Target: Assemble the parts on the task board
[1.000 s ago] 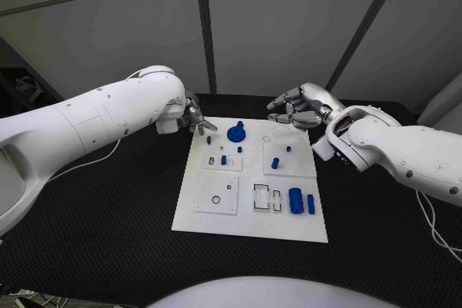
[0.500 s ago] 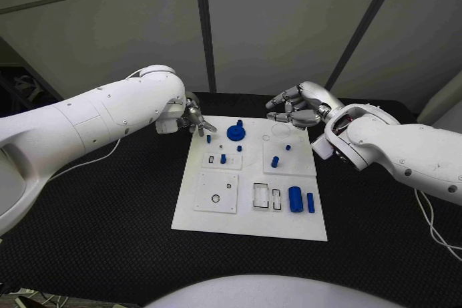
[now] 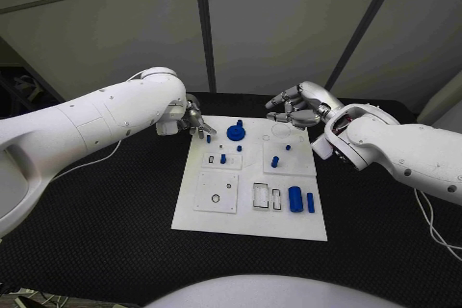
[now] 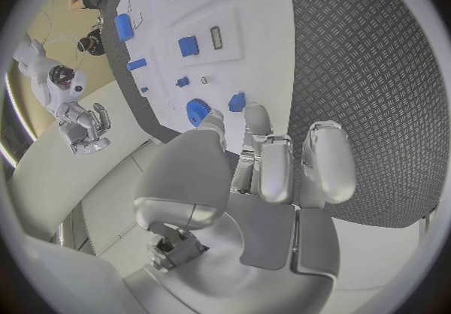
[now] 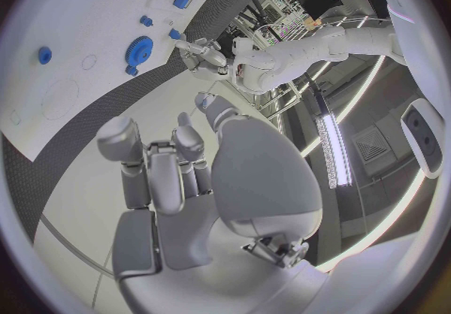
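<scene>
The white task board [image 3: 219, 218] lies in the middle of the black table. At its far end stand a blue gear [image 3: 237, 131] and a small blue peg [image 3: 209, 139]. My left hand [image 3: 191, 119] hovers over the board's far left corner. Its fingers are apart and their tips come down on either side of the peg [image 4: 237, 101], beside the gear [image 4: 196, 111], without a clear hold on it. My right hand [image 3: 300, 107] hangs above the far right corner, fingers loosely bent, nothing in it. In the right wrist view the right hand [image 5: 179, 171] looks down on the gear [image 5: 139, 49].
More blue pieces stand on the board: short pegs [image 3: 223, 159] [image 3: 276, 162] in the middle and a cylinder [image 3: 296, 200] with a slim bar [image 3: 310, 202] near the right edge. Black table [image 3: 106, 214] surrounds the board on both sides.
My left hand's fingertips have barely moved. The right hand has barely shifted. The pieces on the board stay where they were.
</scene>
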Robot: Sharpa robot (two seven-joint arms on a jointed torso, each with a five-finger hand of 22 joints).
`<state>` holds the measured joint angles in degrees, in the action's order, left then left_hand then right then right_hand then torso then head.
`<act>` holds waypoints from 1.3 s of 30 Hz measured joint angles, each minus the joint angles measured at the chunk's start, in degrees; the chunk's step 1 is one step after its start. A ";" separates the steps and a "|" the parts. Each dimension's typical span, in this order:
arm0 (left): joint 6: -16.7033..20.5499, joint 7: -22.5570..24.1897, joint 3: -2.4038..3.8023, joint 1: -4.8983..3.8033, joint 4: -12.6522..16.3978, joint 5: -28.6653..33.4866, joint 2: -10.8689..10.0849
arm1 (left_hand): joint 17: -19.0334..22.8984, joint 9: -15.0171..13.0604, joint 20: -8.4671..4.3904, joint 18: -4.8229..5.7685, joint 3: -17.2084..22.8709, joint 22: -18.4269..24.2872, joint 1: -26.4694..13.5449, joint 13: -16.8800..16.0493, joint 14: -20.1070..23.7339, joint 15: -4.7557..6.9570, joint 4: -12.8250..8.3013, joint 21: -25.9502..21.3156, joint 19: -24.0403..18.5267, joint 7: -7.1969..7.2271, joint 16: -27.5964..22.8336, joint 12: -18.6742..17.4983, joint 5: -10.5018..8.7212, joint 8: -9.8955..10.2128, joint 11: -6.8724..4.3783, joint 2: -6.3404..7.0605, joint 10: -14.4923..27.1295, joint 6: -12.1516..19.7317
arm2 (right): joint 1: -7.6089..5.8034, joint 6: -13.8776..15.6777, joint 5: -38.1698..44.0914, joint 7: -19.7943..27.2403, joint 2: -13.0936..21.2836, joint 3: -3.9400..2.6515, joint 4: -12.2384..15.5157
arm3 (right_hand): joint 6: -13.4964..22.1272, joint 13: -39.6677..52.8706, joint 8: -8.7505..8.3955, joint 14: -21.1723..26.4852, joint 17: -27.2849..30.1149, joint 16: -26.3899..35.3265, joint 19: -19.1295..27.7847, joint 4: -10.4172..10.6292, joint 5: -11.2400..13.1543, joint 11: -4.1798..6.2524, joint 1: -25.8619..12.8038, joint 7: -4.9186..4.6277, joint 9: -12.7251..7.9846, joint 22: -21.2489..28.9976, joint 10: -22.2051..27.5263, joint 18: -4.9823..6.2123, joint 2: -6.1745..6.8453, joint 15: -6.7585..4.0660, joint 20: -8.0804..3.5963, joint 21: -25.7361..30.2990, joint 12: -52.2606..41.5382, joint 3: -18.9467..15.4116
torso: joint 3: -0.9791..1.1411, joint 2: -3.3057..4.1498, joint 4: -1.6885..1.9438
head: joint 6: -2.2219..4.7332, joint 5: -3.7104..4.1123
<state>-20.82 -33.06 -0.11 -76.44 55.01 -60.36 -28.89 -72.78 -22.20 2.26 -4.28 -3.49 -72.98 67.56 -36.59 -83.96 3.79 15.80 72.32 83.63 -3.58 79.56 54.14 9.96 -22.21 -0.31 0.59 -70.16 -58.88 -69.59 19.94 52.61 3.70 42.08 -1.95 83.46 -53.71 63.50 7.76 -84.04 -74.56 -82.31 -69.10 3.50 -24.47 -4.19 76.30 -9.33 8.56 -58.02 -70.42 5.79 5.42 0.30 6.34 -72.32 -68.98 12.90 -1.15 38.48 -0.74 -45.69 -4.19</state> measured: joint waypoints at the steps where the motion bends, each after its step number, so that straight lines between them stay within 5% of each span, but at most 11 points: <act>1: -0.05 0.01 -0.01 0.03 -0.04 0.00 0.04 | 0.00 0.00 0.00 0.00 0.00 -0.01 0.01 0.00 0.00 0.00 0.00 0.00 0.00 0.00 0.00 0.00 0.00 0.00 0.00 -0.01 0.00 0.00 | 0.00 0.00 0.01 0.00 -0.01 0.00 0.00 | 0.00 0.00 0.00 0.00 0.00 0.00 0.00 0.00 0.00 0.00 0.00 0.00 0.00 0.00 0.00 0.00 0.00 0.00 0.00 0.00 0.00 0.00 | 0.00 0.00 0.00 | -0.02 0.00; 18: -0.31 0.27 -0.09 0.21 -0.34 0.12 0.46 | 0.05 0.01 0.00 -0.01 0.41 0.00 2.18 0.35 0.00 0.00 -0.72 0.00 0.00 0.00 0.00 0.00 0.00 -0.25 0.00 -1.26 0.00 0.00 | 0.00 -0.06 0.08 -0.01 -0.15 0.00 0.01 | 0.00 0.01 0.00 0.00 0.00 -0.01 0.00 0.00 0.00 0.00 0.00 0.00 -0.01 0.00 0.00 0.00 0.00 0.00 0.00 0.00 0.00 0.00 | 0.02 0.00 0.00 | -0.19 0.15; 30: -0.25 0.62 -0.10 0.23 -0.40 0.48 0.58 | 0.07 0.12 0.00 0.00 3.28 0.01 6.67 0.96 -0.13 0.13 -3.59 -0.31 -0.01 0.00 0.00 0.00 0.00 -0.25 -0.27 -3.63 0.28 0.00 | 0.00 -0.12 0.11 -0.02 -0.22 0.00 -0.03 | 0.00 0.01 0.00 0.00 -0.03 -0.01 0.00 0.18 0.00 0.00 0.00 0.00 0.04 0.00 0.00 -0.01 0.00 0.00 0.00 0.00 0.00 0.18 | 0.03 -0.03 0.00 | -0.25 0.20; 39: -0.31 1.05 -0.10 0.23 -0.53 0.98 0.74 | 0.24 0.24 0.01 -0.01 4.92 -0.03 8.16 1.54 -0.21 0.21 -4.90 -0.31 -0.01 0.21 0.00 -0.30 0.00 -0.25 -0.41 -3.76 0.42 0.22 | 0.00 -0.18 0.12 -0.04 -0.25 0.00 -0.03 | 0.00 0.01 0.00 0.00 -0.05 -0.01 0.00 0.18 0.00 0.00 0.00 0.00 0.04 -0.01 0.00 0.00 0.00 0.00 0.00 0.00 0.00 0.18 | 0.03 -0.03 0.00 | -0.35 0.23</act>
<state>-21.14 -32.01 -0.21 -76.22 54.49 -59.38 -28.15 -72.54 -21.96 2.27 -4.28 1.43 -73.01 75.72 -35.05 -84.17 4.00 10.90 72.01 83.62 -3.37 79.56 53.84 9.96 -22.46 -0.71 -3.17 -69.74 -58.66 -69.59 19.76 52.73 3.66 41.83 -1.96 83.43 -53.71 63.51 7.76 -84.05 -74.60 -82.33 -69.10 3.67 -24.47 -4.20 76.30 -9.33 8.60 -58.03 -70.42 5.78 5.42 0.30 6.33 -72.32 -68.98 13.07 -1.12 38.45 -0.74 -46.04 -3.97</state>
